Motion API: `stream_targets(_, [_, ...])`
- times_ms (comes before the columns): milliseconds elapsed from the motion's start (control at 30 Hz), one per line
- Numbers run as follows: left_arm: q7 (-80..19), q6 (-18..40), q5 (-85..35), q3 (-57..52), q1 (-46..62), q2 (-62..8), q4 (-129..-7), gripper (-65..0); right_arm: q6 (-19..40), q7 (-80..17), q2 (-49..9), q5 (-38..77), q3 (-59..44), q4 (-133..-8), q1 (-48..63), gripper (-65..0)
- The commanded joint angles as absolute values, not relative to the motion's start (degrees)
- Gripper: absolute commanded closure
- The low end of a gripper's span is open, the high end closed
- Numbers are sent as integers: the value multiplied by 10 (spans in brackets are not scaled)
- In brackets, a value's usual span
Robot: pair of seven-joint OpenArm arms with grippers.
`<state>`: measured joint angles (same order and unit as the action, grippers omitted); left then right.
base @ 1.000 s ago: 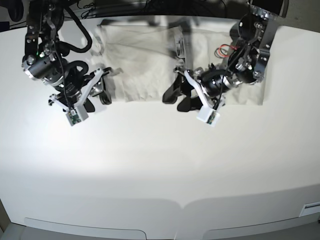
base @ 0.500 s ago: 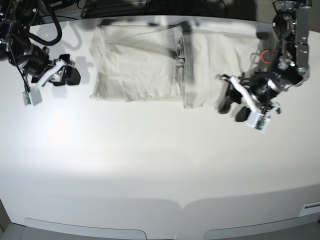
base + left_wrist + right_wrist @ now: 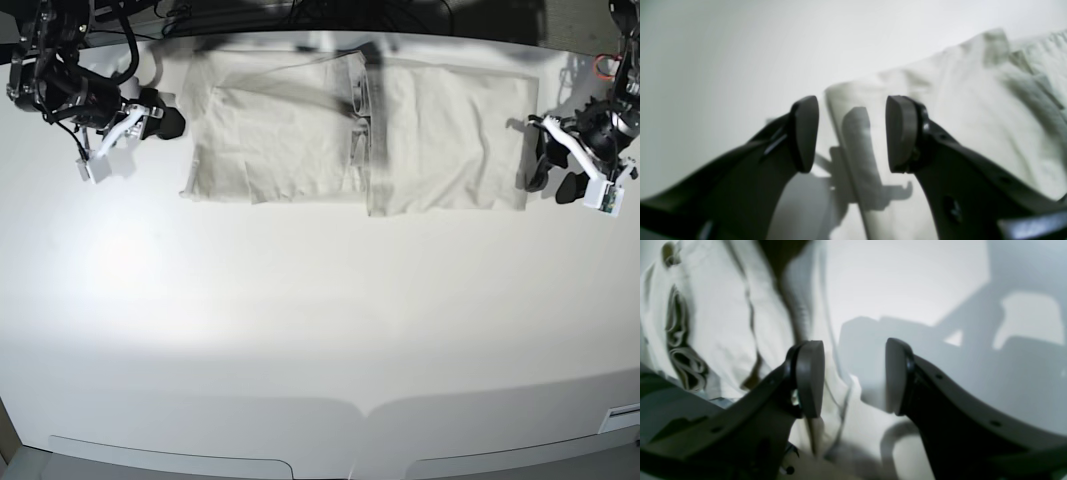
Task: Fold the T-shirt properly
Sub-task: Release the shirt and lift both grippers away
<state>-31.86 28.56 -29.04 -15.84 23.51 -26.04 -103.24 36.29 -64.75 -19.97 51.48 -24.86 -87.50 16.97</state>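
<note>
The T-shirt lies flat along the far edge of the table, folded into a long band running side to side, with a bunched seam of layered cloth near its middle. Its near edge is uneven: the half toward the left arm reaches a little closer to the front than the other half.

The left gripper sits just off the shirt's end on that side, well above the table, its jaws wide apart and empty; in the left wrist view the shirt's corner shows between the pads, below them.

The right gripper hangs just beyond the opposite end, near the far corner of the table, jaws likewise wide and holding nothing. In its wrist view the shirt's edge lies under one pad, bare table under the other.
</note>
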Motion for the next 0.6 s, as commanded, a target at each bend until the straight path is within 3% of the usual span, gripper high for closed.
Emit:
stream_targets(0, [-300,286,-294,-170,240,-270,-1042,-305,363,-647,-206,514,-239,-874,168,-303])
stream_targets(367, [-287,286,-294,-188,278,-270,-1011,-305,359,-607,-205,512,-103,-860,168,-302])
stream_targets(433, [-287,286,-294,-188,278,-270,-1005,-305,350,-599,-205,507,-88,-860,168,-258])
stream_targets(567, [-289,286,-294,-188,278,-270,-1004,-305,345,-570,-205,465,-88,-860,169,-68])
